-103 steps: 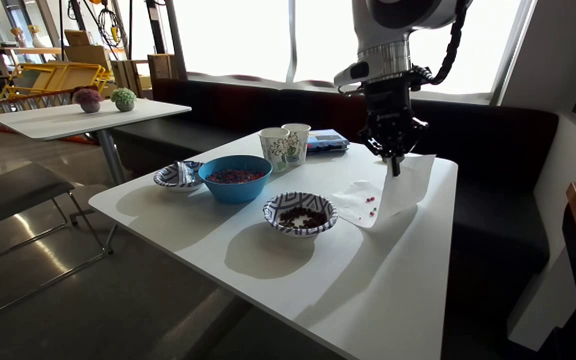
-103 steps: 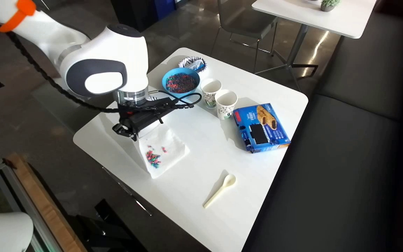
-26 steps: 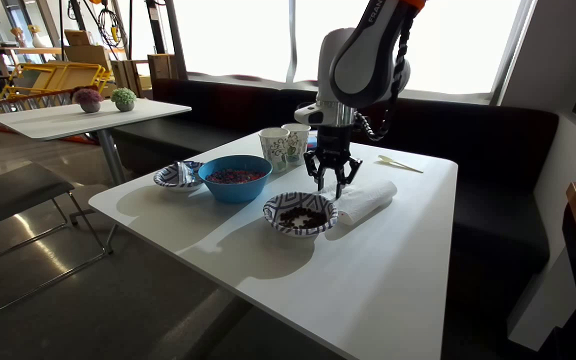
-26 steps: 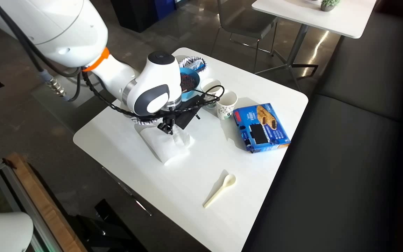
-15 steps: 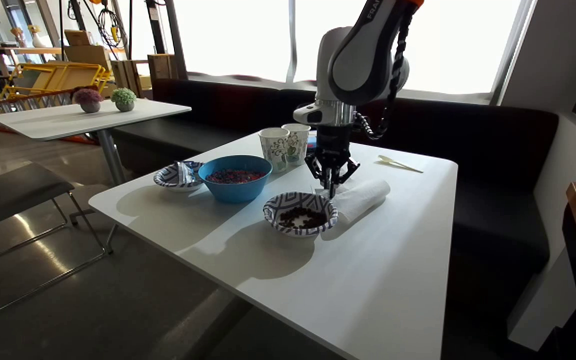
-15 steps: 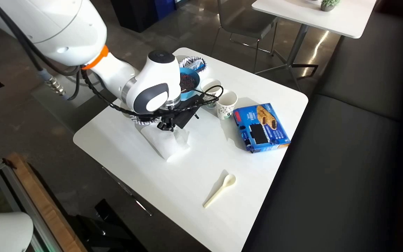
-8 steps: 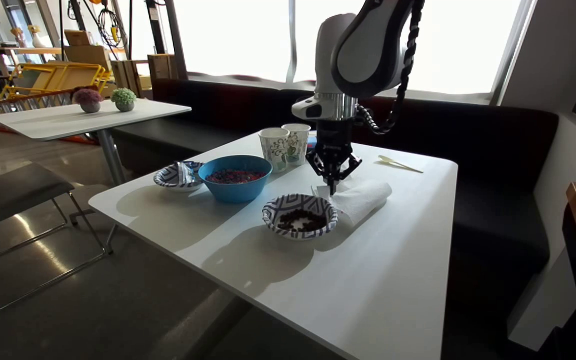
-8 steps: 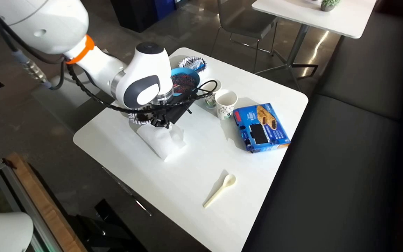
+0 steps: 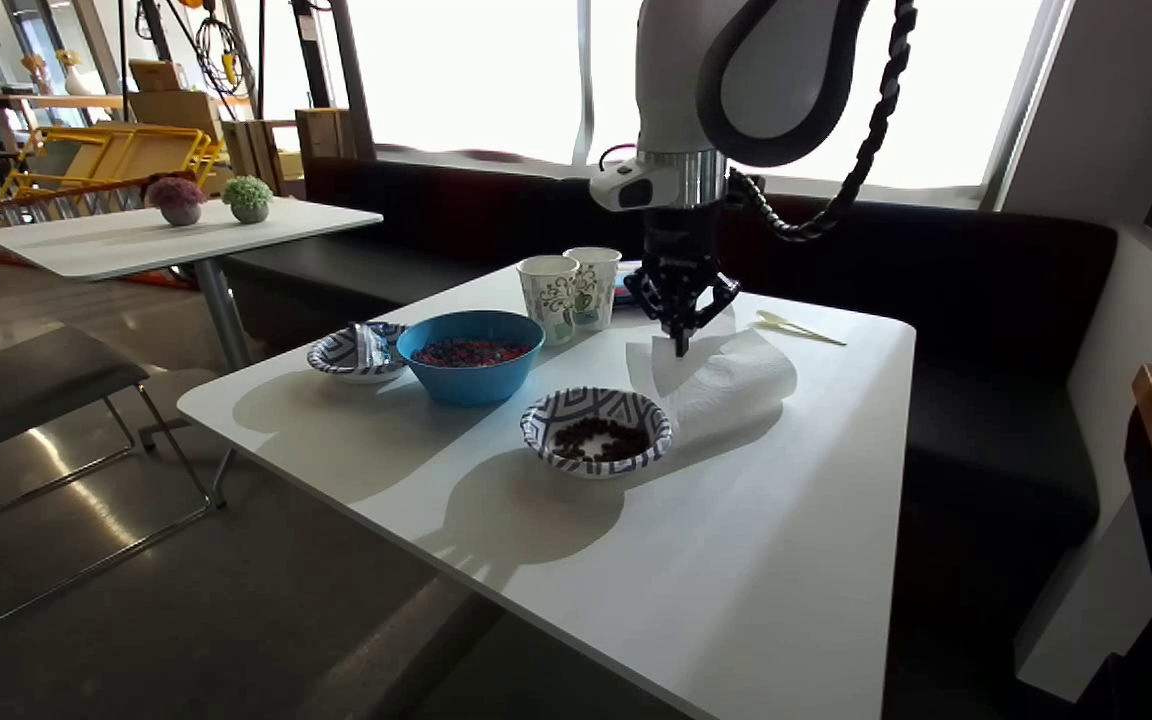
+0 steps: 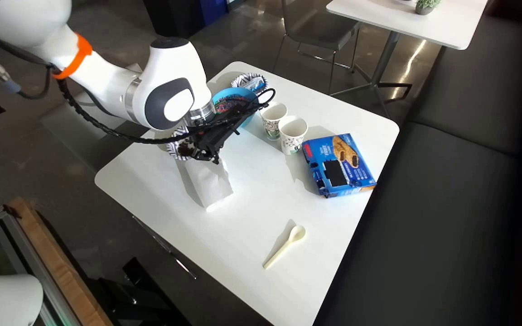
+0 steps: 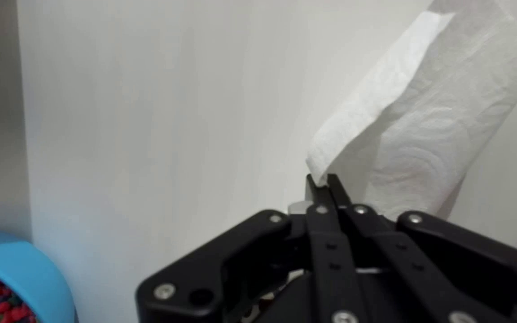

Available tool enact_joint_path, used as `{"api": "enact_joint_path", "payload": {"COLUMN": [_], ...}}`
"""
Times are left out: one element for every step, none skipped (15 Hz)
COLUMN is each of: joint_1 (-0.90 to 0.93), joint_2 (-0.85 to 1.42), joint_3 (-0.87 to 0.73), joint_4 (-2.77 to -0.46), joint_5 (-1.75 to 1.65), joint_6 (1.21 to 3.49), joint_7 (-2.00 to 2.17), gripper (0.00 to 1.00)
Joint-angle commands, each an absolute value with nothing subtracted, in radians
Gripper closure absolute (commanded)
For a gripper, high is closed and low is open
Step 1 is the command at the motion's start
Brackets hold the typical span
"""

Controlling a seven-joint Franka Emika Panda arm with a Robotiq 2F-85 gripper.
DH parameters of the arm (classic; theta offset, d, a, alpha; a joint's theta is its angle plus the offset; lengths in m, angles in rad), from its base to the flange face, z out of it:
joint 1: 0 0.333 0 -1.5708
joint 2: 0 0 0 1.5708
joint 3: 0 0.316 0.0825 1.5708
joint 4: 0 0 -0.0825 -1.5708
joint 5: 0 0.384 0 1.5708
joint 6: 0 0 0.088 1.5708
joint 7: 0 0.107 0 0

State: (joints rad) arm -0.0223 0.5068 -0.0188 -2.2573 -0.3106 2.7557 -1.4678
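- Between the jaws, closed tight, a corner of the paper towel (image 11: 438,121) is pinched
- Below them, its folded remainder, over the white surface (image 9: 786,560)
- Near them, a patterned bowl (image 9: 591,400) of dark pieces (image 9: 626,442)
- Farther off, a blue bowl (image 9: 471,385)

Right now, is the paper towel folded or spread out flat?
Folded: in an exterior view, the paper towel curves over itself, and the gripper pinches one edge.
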Motion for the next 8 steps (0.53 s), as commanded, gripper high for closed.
{"api": "enact_joint_path", "payload": {"joint_1": [0.058, 0.079, 0.092, 0.106, 0.118, 0.127, 0.133, 0.133], "joint_2": [0.444, 0.434, 0.428, 0.419, 0.411, 0.402, 0.392, 0.383], "joint_3": [-0.095, -0.115, -0.127, -0.138, -0.148, -0.154, -0.156, -0.152], "joint_4": [-2.312, -2.317, -2.321, -2.324, -2.328, -2.333, -2.336, -2.339], "joint_5": [-0.444, -0.487, -0.522, -0.557, -0.596, -0.629, -0.666, -0.697], "joint_6": [2.744, 2.742, 2.733, 2.727, 2.726, 2.723, 2.718, 2.710], "joint_7": [-1.332, -1.295, -1.260, -1.225, -1.189, -1.158, -1.123, -1.095], "gripper": [1.00, 1.00, 1.00, 1.00, 1.00, 1.00, 1.00, 1.00]}}
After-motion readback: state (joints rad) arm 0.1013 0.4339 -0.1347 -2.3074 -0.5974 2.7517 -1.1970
